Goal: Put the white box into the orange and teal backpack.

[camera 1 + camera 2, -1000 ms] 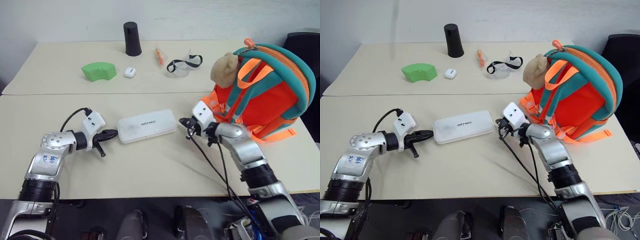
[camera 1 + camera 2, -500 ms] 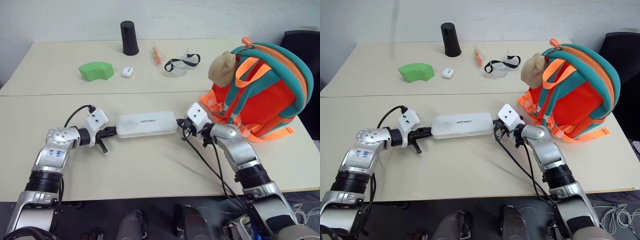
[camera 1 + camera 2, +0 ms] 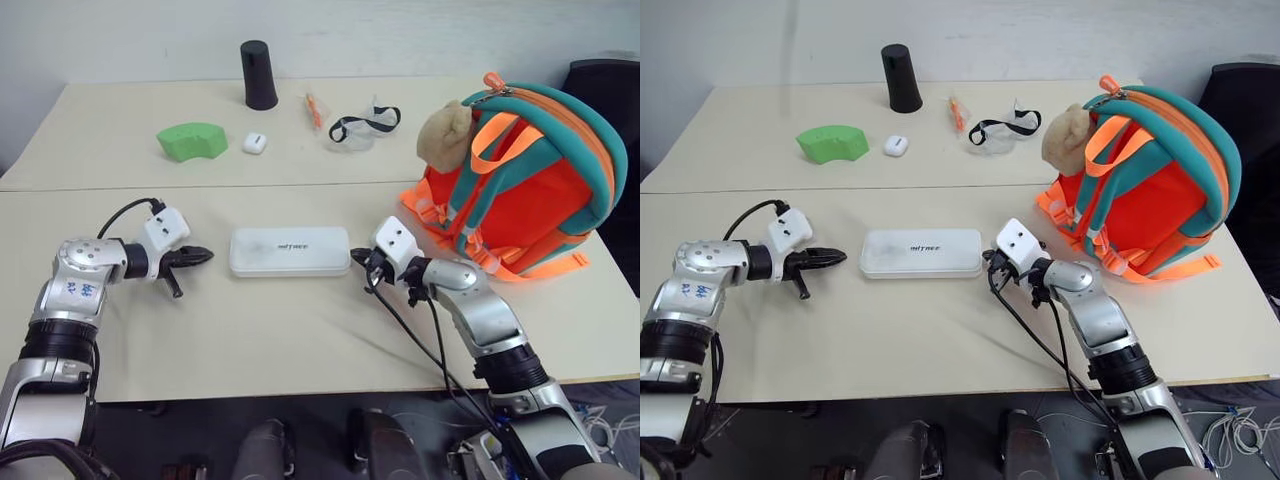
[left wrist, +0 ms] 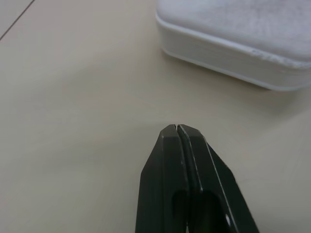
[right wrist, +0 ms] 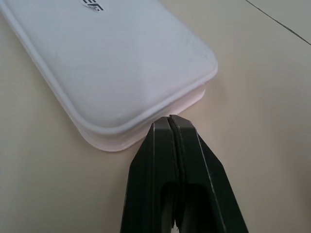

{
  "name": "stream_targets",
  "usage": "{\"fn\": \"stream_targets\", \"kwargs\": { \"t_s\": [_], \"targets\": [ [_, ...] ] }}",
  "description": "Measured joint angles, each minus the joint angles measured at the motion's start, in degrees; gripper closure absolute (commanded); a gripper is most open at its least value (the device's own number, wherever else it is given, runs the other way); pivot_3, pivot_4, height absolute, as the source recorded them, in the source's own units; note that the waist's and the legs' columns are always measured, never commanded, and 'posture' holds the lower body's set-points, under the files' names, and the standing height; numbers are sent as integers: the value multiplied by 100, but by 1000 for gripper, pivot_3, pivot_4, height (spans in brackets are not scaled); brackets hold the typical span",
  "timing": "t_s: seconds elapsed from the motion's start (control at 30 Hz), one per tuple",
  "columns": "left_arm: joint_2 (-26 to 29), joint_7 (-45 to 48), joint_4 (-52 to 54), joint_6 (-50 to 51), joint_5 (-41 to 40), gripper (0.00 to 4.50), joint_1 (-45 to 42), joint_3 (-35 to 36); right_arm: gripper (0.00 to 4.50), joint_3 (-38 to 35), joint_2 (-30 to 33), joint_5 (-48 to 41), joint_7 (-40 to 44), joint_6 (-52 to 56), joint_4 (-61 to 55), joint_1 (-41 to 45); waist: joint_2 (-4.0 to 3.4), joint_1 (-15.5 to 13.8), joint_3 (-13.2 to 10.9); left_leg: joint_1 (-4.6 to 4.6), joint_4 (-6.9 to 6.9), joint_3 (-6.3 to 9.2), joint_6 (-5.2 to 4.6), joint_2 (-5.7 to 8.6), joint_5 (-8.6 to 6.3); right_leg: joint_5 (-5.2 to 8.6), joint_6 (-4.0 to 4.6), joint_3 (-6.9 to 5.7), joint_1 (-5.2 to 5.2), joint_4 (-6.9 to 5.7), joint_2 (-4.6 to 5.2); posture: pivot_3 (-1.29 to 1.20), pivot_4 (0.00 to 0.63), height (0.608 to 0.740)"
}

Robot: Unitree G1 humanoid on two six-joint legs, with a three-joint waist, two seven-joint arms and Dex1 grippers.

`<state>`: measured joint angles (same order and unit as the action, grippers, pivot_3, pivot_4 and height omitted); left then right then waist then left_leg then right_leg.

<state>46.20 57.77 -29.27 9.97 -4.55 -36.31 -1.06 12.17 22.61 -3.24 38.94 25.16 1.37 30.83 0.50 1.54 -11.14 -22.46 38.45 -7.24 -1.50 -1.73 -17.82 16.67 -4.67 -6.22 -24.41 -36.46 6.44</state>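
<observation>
The white box [image 3: 290,251] lies flat on the counter [image 3: 300,330], its long axis running left to right between both grippers. The right gripper [image 3: 357,259], fingers closed, sits at its right end; the left gripper [image 3: 203,255], closed, is apart from its left end. The orange and teal backpack [image 3: 525,180] stands upright farther right.

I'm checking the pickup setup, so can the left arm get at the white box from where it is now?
Probably yes. The left gripper points at the near end of the white box with bare table between them and nothing in the way. Its fingers are shut, though, so they would need to open before gripping it.
</observation>
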Motion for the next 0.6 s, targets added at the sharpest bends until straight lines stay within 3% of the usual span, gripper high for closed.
{"fn": "stream_targets", "kwargs": {
  "t_s": [0.03,0.13,0.33,0.5,0.6],
  "targets": [
    [-20,78,-20,298,-102,4468,-116,17,4500,0,2,15,-7,-18,5,0,0,-4,0,-3,7,0,0,0,0,0,0,-1,-1,-4,-2,0,150,740],
    [-61,402,147,1504,-536,3883,-299,73,4500,2,7,103,-30,-120,57,4,0,6,0,-6,18,-1,-2,0,-1,0,-1,3,-2,-8,-10,0,150,740],
    [-50,862,139,4033,-1214,1940,-884,36,4500,114,89,409,-29,-532,378,196,1,18,-1,-13,29,1,-1,-3,-1,1,-2,6,-9,-20,-19,0,150,740],
    [-130,629,-635,4808,-1199,403,-1462,3,4500,139,80,526,-28,-782,625,285,2,13,-1,-13,39,1,-1,-2,-1,2,-2,8,-10,-28,-18,0,150,740],
    [-254,519,-998,5068,-1147,403,-1647,-52,4500,176,68,627,-34,-925,779,377,2,13,-1,-14,43,1,-1,-1,-1,2,-2,8,-10,-31,-17,0,150,740]
  ]
}}
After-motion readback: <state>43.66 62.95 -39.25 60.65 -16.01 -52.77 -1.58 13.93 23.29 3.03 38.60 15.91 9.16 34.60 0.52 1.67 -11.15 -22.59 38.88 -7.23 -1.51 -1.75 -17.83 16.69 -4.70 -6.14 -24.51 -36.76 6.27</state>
